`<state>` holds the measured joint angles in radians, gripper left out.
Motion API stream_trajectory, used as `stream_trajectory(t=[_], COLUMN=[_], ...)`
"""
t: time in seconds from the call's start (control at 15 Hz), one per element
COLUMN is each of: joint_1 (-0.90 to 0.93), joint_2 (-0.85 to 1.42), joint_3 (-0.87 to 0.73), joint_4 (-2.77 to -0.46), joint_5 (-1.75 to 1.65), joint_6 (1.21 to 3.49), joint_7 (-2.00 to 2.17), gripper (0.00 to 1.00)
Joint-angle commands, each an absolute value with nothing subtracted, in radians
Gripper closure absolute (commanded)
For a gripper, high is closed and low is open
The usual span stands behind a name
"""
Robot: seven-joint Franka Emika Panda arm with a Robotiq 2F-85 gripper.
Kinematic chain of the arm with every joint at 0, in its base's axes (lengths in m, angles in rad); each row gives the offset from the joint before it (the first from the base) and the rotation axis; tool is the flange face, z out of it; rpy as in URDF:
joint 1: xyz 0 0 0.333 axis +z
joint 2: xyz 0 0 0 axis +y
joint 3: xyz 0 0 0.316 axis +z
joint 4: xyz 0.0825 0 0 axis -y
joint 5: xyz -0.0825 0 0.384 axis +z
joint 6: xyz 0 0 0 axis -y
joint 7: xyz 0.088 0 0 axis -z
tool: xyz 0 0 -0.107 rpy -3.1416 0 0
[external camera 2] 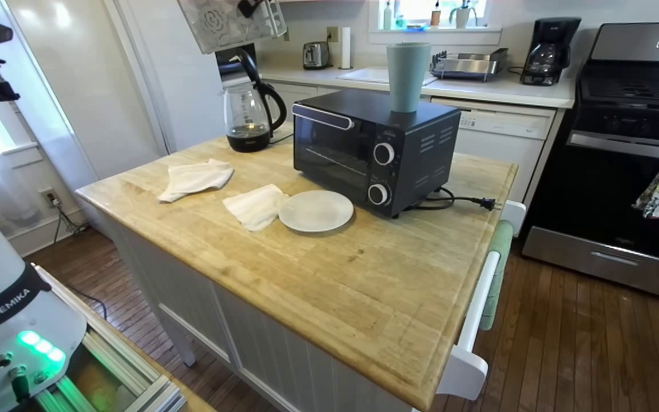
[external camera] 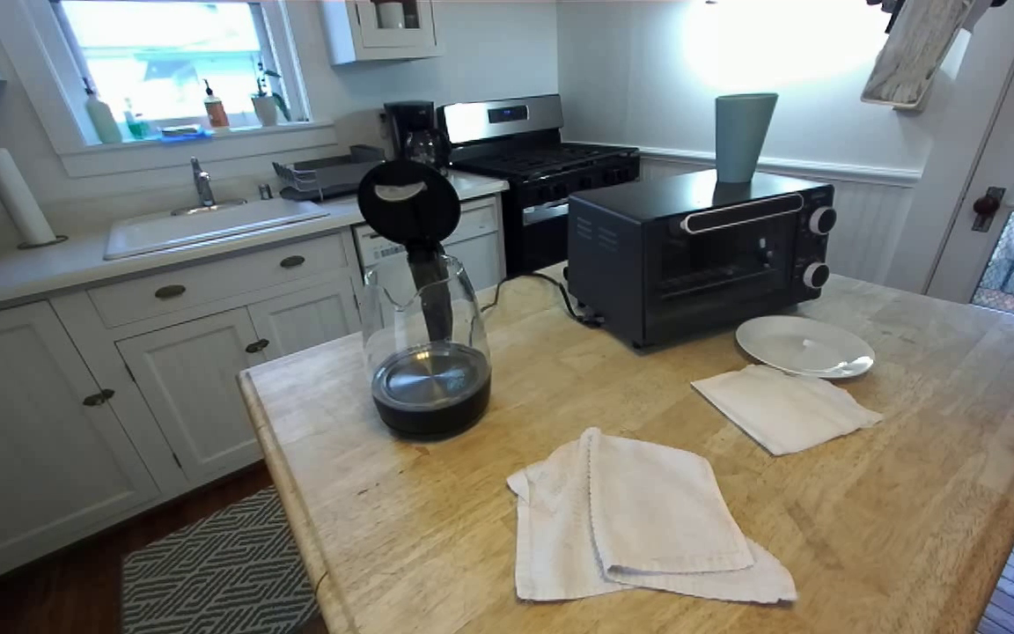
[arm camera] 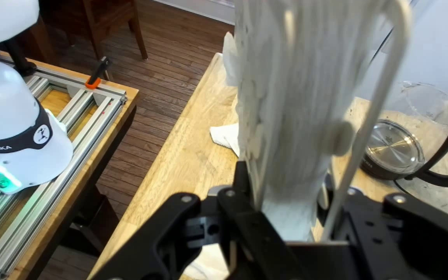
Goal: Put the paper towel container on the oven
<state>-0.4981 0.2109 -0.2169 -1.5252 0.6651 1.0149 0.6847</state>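
The paper towel container (arm camera: 286, 97) is off-white with a carved side, and my gripper (arm camera: 284, 182) is shut on it, a finger on each side. It hangs tilted in the air, above the table. It also shows cut off at the top of both exterior views (external camera: 916, 57) (external camera 2: 221, 23). In an exterior view a black gripper finger (external camera 2: 249, 7) lies against it. The black oven (external camera: 692, 255) stands on the wooden table, its door shut, in both exterior views (external camera 2: 358, 137). The oven is out of sight in the wrist view.
A tapered grey-green cup (external camera: 743, 136) stands upright on the oven top. A glass kettle (external camera: 432, 387) with its lid up stands beside the oven. A white plate (external camera 2: 316, 210) and folded white cloths (external camera: 630, 519) (external camera 2: 255, 207) lie in front. A power cord (external camera 2: 461, 200) trails behind the oven.
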Motion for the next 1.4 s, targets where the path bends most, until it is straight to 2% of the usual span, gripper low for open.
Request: stream_trajectory(t=[0.0, 0.53, 0.67, 0.73, 1.0, 1.33], joint_1=[-0.446, -0.431, -0.499, -0.476, -0.546, -0.577], joint_2=[0.276, 0.521, 0.577, 0.612, 0.751, 0.839], joint_3=[-0.278, -0.268, -0.165, -0.221, -0.194, -0.179], joint_4=[-1.411, -1.042, -0.978, -0.916, -0.755, -0.698], joint_5=[0.646, 0.644, 0.659, 0.698, 0.927, 1.113], joint_6=[0.96, 0.767, 0.844, 0.828, 0.862, 1.043], joint_7=[0.677, 0.713, 0.77, 0.789, 1.037, 1.299], gripper=[0.84, 0.84, 0.84, 0.84, 0.84, 0.84])
